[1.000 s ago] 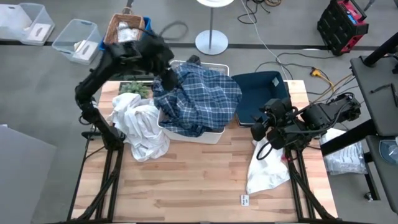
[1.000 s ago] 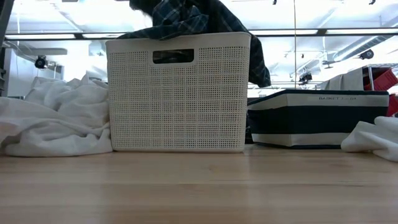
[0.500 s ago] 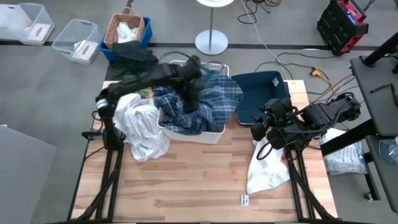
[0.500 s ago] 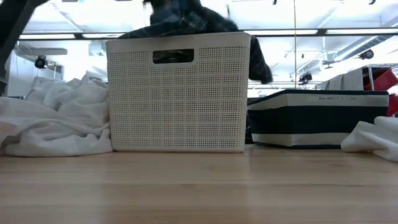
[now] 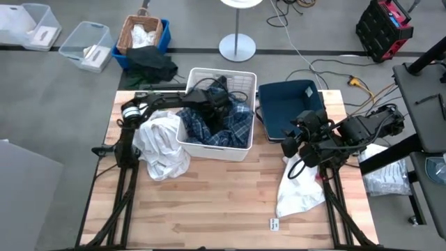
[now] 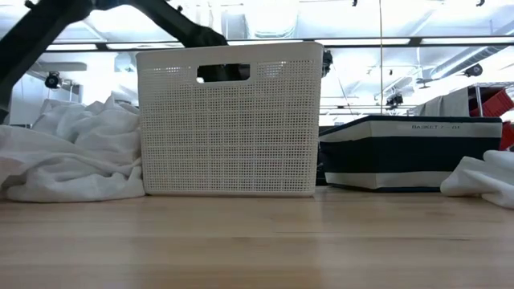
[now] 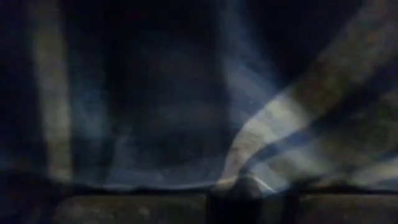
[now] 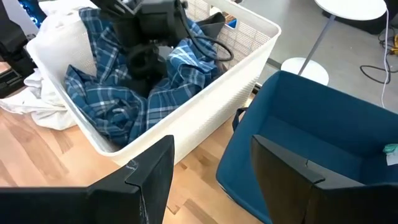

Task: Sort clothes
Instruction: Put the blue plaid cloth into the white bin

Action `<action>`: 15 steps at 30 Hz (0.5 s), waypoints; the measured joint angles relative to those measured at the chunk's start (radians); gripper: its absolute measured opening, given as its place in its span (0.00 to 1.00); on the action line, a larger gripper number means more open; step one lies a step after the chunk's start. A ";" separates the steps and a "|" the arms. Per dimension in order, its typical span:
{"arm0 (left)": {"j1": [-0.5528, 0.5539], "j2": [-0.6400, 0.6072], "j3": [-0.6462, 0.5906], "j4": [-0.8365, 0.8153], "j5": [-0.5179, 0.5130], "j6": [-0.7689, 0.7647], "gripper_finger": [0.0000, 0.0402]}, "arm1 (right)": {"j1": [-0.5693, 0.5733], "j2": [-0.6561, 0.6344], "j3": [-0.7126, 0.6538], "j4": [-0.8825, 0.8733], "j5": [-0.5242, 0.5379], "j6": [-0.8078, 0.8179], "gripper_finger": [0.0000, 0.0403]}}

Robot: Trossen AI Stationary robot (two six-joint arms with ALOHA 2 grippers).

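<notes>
The blue-and-white plaid shirt (image 5: 233, 125) lies bunched inside the white perforated basket (image 5: 240, 146), below its rim; it also shows in the right wrist view (image 8: 118, 99). My left gripper (image 5: 212, 111) reaches down into the basket, sunk in the shirt (image 8: 146, 62); the left wrist view shows only plaid cloth (image 7: 298, 124) close up. A pile of white clothes (image 5: 162, 143) rests on the table against the basket's left wall. Another white garment (image 5: 300, 185) lies at the right. My right gripper (image 8: 211, 180) is open and empty, waiting right of the basket.
A navy bin (image 5: 289, 104) stands right of the basket, striped in the low view (image 6: 409, 152). Beyond the far edge, on the floor, are a wicker basket (image 5: 143, 33), clear bins (image 5: 83, 45), a dark cloth heap (image 5: 150, 66) and a small round white table. Bare wood lies along the near edge.
My left gripper has gone down into the basket from above. The plaid shirt, which lay heaped over the basket's rim and covered its top, now lies down inside the basket and no longer shows above the rim in the low view.
</notes>
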 joint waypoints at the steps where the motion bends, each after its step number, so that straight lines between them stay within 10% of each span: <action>1: 0.000 0.022 0.001 0.009 0.002 -0.005 0.00 | 0.000 0.000 -0.001 0.000 0.000 0.000 0.50; 15: -0.006 0.070 -0.001 0.147 -0.075 -0.080 0.00 | 0.000 0.000 -0.006 -0.002 0.001 0.011 0.50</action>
